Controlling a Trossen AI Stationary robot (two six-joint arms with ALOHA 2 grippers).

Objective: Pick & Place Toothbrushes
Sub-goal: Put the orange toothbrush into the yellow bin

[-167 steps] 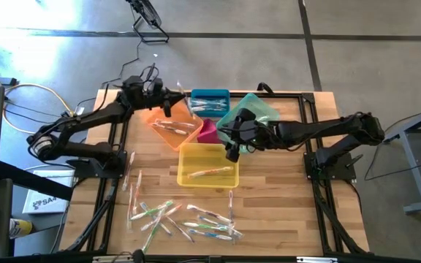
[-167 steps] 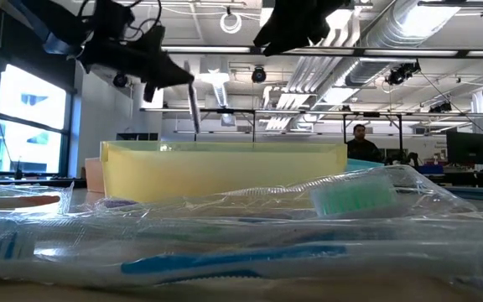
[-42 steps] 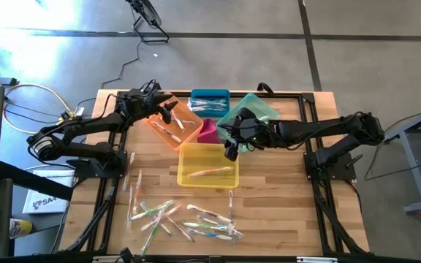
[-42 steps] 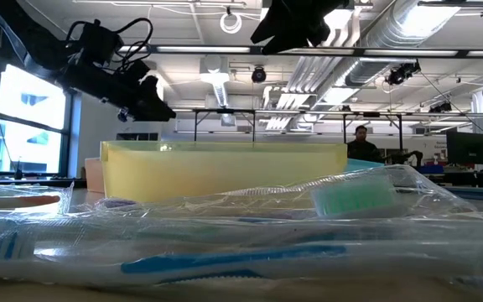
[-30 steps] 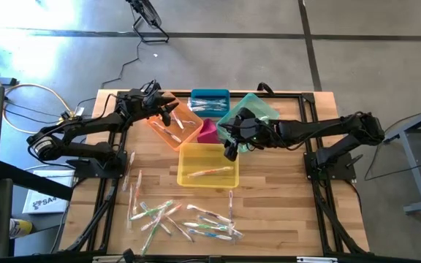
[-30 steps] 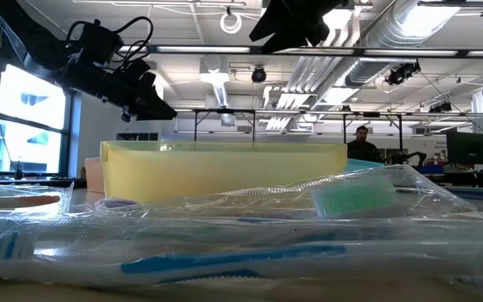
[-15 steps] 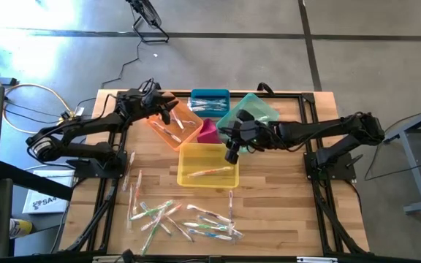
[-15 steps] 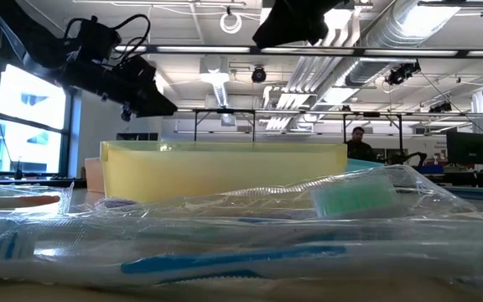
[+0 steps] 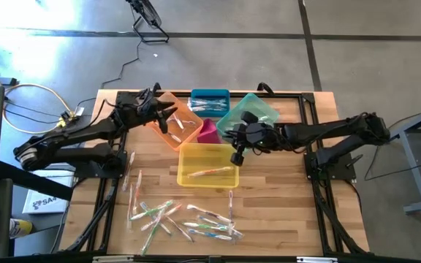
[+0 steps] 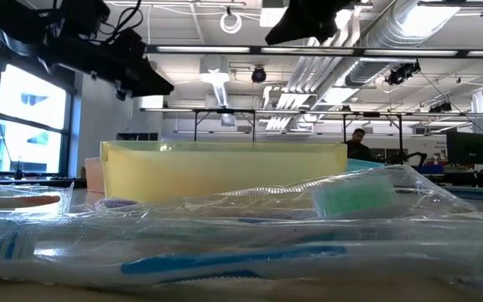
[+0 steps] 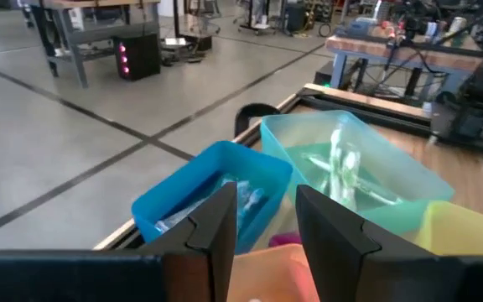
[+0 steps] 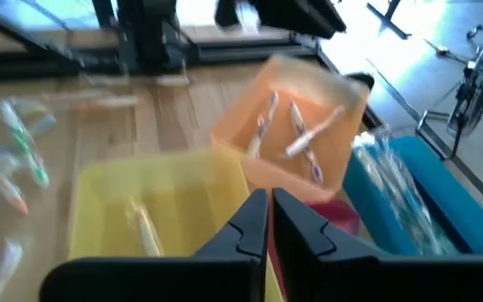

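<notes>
Clear-wrapped whitish toothbrushes (image 9: 185, 219) scattered on table (image 9: 283, 212)

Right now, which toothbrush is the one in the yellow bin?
Find the yellow bin, the bin nearest the loose pile on the table. One toothbrush lies inside it. It is alone there, while the orange bin holds several.

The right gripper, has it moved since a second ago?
Yes. The right gripper has shifted slightly rightward, toward the right edge of the yellow bin, in the high view.
</notes>
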